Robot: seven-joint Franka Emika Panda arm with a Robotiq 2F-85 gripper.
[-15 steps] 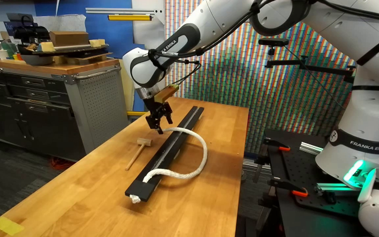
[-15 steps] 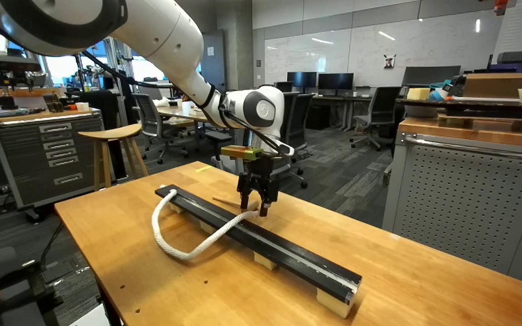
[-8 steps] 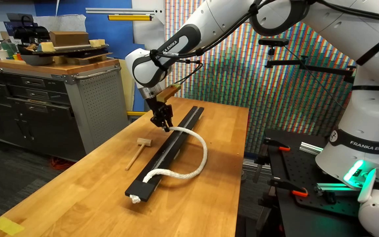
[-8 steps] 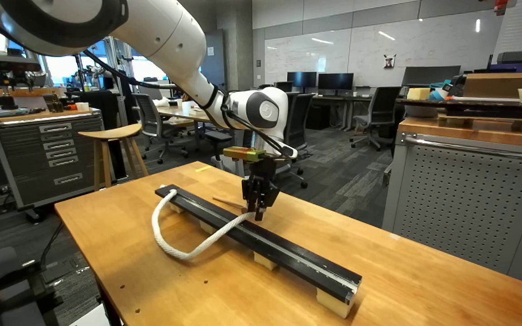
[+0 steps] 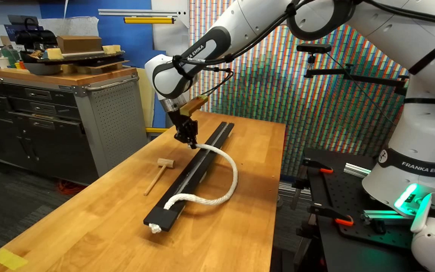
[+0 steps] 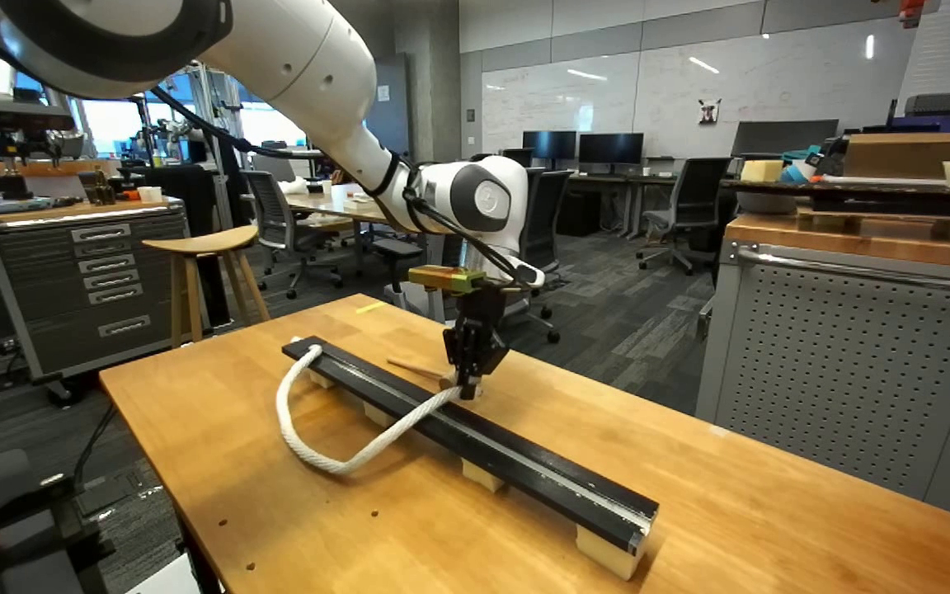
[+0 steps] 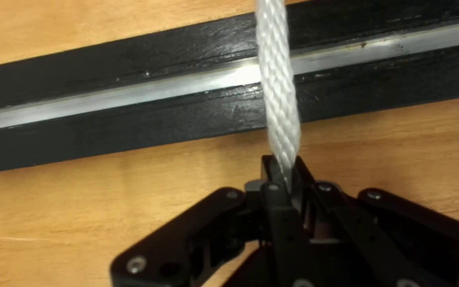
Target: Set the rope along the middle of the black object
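Bending in a big loop, the thick, white, braided rope (image 5: 235,175) runs off one side of the long, flat, black bar (image 6: 475,437), then turns back and goes across it. It crosses the shiny silver strip (image 7: 153,91) down the bar's middle, and it is hard to tell if it touches there. At the loop's other end, the rope meets the bar by a flat black end piece (image 5: 161,217), and a fluffy white tuft (image 5: 155,228) pokes out there. The part that turns back is pinched tight between the two sides of the black gripper (image 7: 284,171). The gripper hangs just past the bar, over the light brown wooden bench (image 5: 240,234). Small, pale yellow blocks (image 6: 607,554) hold the bar up off the bench. A small, tan wooden mallet (image 5: 160,174) lies near the bar, on the gripper's side; the loop is on the other side.
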